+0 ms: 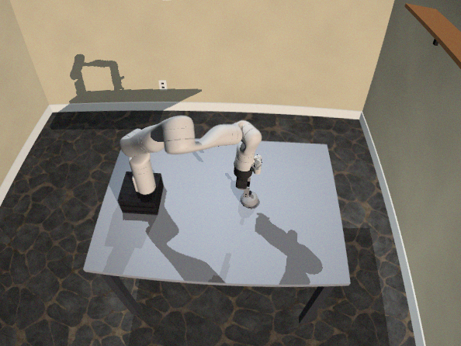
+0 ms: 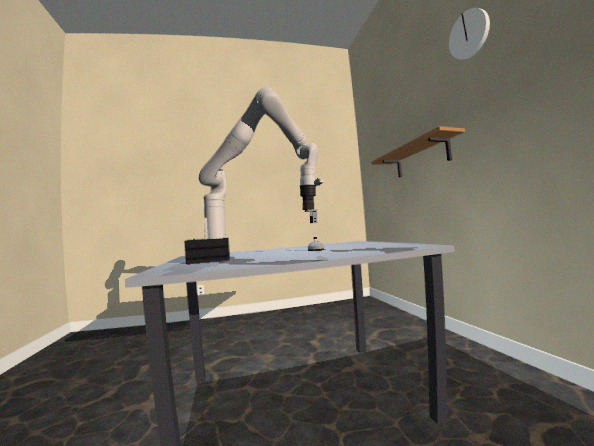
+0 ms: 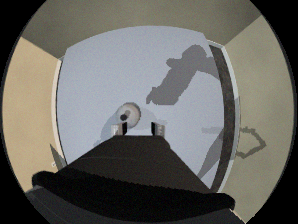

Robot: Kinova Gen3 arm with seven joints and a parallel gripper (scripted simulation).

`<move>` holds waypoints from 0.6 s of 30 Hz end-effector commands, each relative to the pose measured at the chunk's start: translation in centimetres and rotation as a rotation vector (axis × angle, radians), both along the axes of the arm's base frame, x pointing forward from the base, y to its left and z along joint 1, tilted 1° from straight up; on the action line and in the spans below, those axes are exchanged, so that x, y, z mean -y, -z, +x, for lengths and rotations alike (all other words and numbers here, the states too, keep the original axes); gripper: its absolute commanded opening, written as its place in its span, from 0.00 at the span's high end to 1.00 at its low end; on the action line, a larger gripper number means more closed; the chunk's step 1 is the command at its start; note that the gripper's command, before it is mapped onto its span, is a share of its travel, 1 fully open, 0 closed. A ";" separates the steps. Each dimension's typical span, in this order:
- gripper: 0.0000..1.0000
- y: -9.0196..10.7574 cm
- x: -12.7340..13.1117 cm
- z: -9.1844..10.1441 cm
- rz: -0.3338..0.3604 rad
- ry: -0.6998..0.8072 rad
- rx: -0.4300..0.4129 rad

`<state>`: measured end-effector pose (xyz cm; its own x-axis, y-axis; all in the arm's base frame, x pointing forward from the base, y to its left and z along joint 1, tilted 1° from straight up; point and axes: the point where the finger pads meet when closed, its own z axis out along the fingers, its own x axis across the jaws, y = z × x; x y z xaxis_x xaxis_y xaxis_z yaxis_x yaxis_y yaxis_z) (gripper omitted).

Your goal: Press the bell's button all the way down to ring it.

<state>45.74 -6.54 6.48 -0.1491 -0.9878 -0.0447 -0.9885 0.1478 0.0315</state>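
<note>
A small silver dome bell (image 1: 249, 199) with a dark button on top stands near the middle of the grey table; it also shows in the side view (image 2: 315, 245) and in the wrist view (image 3: 128, 115). My gripper (image 1: 247, 191) points straight down right above the bell. In the side view the gripper (image 2: 313, 220) hangs a short way over the button, with a clear gap between them. The fingers are open and hold nothing. In the wrist view the bell sits just ahead of the fingertips.
The arm's black base block (image 1: 140, 193) stands on the table's left part. A wooden shelf (image 2: 417, 143) and a clock (image 2: 468, 33) hang on the right wall, far from the arm.
</note>
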 end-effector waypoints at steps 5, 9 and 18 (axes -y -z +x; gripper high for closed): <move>0.00 -0.1 -1.0 0.4 -0.010 -0.031 0.009; 0.00 -0.1 -1.0 0.4 -0.010 -0.031 0.009; 0.00 -0.1 -1.7 0.7 -0.019 -0.054 0.017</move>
